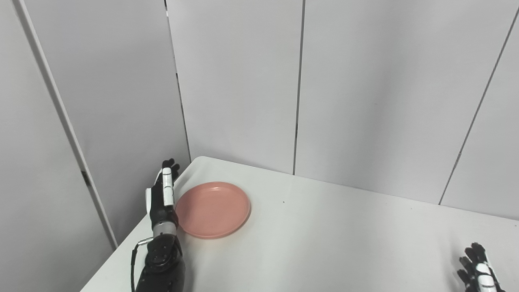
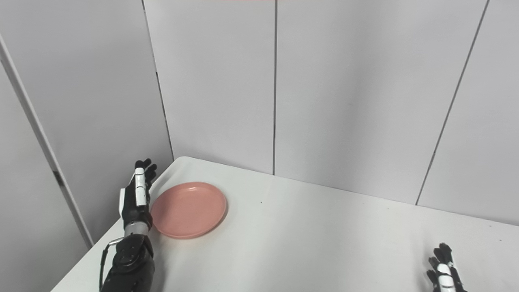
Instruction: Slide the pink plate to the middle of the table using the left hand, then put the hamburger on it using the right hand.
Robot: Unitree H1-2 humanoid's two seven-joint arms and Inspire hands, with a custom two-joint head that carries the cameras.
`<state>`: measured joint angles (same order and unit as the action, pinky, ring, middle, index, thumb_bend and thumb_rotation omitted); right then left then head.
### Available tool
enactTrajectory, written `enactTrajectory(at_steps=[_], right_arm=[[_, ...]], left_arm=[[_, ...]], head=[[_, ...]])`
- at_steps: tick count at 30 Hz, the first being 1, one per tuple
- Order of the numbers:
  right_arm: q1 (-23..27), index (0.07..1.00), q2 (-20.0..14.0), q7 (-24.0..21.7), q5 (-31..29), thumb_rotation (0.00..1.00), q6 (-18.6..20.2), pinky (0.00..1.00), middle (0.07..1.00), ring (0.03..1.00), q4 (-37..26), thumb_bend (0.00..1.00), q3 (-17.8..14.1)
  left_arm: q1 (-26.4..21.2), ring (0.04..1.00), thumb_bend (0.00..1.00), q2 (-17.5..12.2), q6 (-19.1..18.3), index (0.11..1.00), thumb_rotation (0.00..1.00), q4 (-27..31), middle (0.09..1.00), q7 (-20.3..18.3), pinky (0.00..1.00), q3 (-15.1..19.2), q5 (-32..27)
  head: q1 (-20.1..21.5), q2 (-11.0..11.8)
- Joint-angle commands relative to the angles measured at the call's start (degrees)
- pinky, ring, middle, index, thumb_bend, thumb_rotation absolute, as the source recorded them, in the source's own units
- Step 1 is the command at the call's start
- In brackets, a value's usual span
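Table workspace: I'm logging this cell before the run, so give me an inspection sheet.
Surface: white table, plain top.
Job's things: pink plate near the far left corner, nothing on it; hamburger not in view.
Clutter: nothing seen.
Hands: left hand upright, fingers straight, at the plate's left rim, contact unclear; right hand at the lower right, holding nothing.
Cables: thin loop at the left wrist.
Surroundings: grey wall panels.

At lower left, the left hand (image 1: 162, 198) is black with white plates along the fingers (image 1: 167, 184), a silver wrist band, a black forearm and a thin looping cable. At lower right, the right hand (image 1: 478, 271) is black and white too.
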<state>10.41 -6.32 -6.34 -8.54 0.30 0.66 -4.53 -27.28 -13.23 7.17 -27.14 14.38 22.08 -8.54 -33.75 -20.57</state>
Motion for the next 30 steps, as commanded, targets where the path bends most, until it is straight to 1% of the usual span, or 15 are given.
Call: enactTrajectory(at_steps=[1,3,4,5,7,10,14,17,21,22,23,24,26,28,30], right_arm=[[1.57,0.992,0.2,0.3,-0.38,0.94,-2.44,1.0,1.0,0.998,-1.62,0.47,-0.39],[1.55,0.991,0.55,0.59,-0.81,0.93,-1.57,1.0,0.999,0.998,-1.87,0.48,-0.59],[1.57,0.992,0.42,0.52,-0.46,0.93,-2.0,1.0,0.999,0.998,-1.78,0.48,-0.46],[1.58,0.995,0.28,0.46,-0.15,0.95,-2.44,1.0,1.0,0.998,-1.68,0.46,-0.33],[1.64,0.994,0.2,0.27,-0.4,0.95,-2.74,1.0,1.0,1.0,-1.45,0.47,-0.35],[1.58,0.992,0.5,0.68,-0.31,0.94,-2.48,1.0,1.0,1.0,-1.69,0.47,-0.42],[1.69,0.988,0.59,0.95,-0.02,0.95,-3.11,1.0,0.996,0.994,-1.46,0.46,-0.41],[1.58,0.983,0.31,0.89,0.36,0.95,-2.86,1.0,0.997,0.991,-1.73,0.47,-0.2],[1.52,0.998,-0.08,-0.01,-0.39,0.96,-2.93,1.0,1.0,1.0,-1.65,0.48,-0.16],[1.55,0.998,-0.02,0.0,-0.44,0.95,-3.14,1.0,1.0,1.0,-1.57,0.47,-0.23],[1.59,0.998,0.41,0.34,-0.81,0.94,-2.87,1.0,1.0,1.0,-1.59,0.47,-0.49],[1.62,0.992,0.78,0.63,-1.07,0.92,-2.77,1.0,0.999,1.0,-1.58,0.48,-0.67],[1.62,0.992,0.94,0.78,-1.12,0.91,-2.65,1.0,0.998,1.0,-1.55,0.48,-0.69],[1.63,0.999,0.81,0.61,-1.05,0.93,-2.88,1.0,1.0,1.0,-1.53,0.48,-0.58],[1.69,0.996,0.75,0.61,-1.07,0.92,-2.92,1.0,1.0,1.0,-1.45,0.48,-0.58]], left_arm=[[-2.98,0.908,0.65,-1.6,2.85,0.819,1.0,0.79,0.856,0.62,1.0,-0.16,0.69],[-3.0,0.9,0.65,-1.75,3.23,0.814,1.0,0.31,0.849,1.4,1.0,-0.4,1.59],[-3.03,0.898,0.65,-1.87,3.33,0.814,1.0,0.02,0.849,1.58,1.0,-0.48,1.77],[-3.05,0.902,0.64,-1.96,3.38,0.817,1.0,-0.16,0.85,1.68,1.0,-0.55,1.81],[-3.03,0.91,0.64,-2.13,3.45,0.816,1.0,-0.49,0.854,1.5,1.0,-0.53,1.58],[-2.71,0.93,0.65,-2.51,2.45,0.825,1.0,-0.33,0.872,0.76,1.0,-0.59,1.08],[-2.47,0.945,0.66,-2.7,1.69,0.837,1.0,-0.1,0.882,-1.16,1.0,-0.11,-1.22],[-2.15,0.938,0.67,-2.91,0.95,0.844,1.0,-0.08,0.877,-2.48,1.0,-0.19,-2.43],[-2.02,0.916,0.67,-2.59,-0.11,0.843,1.0,-0.39,0.872,-4.7,0.99,0.23,-5.43],[-2.06,0.89,0.68,-2.58,-0.19,0.839,1.0,-0.76,0.864,-5.01,0.92,0.17,-5.78],[-2.2,0.884,0.69,-2.54,-0.37,0.838,1.0,-1.41,0.862,-5.28,0.9,0.07,-6.01],[-2.29,0.86,0.7,-2.48,-0.51,0.831,1.0,-1.94,0.853,-5.62,0.85,0.0,-6.37],[-2.32,0.854,0.71,-2.23,-0.44,0.83,0.99,-2.45,0.852,-6.65,0.83,-0.11,-7.32],[-2.35,0.849,0.71,-1.91,-0.28,0.826,0.97,-2.69,0.854,-7.62,0.81,-0.16,-8.37],[-2.42,0.825,0.72,-1.81,-0.56,0.807,0.95,-3.11,0.846,-8.59,0.79,-0.49,-9.08]], head=[[-0.02,0.06],[-0.03,0.05],[-0.03,0.06],[-0.03,0.06],[-0.03,0.06],[-0.03,0.06],[-0.06,0.09],[-0.06,0.08],[-0.01,-0.02],[-0.01,-0.02],[0.01,-0.03],[0.03,-0.01],[0.05,-0.01],[0.03,0.02],[0.03,0.02]])
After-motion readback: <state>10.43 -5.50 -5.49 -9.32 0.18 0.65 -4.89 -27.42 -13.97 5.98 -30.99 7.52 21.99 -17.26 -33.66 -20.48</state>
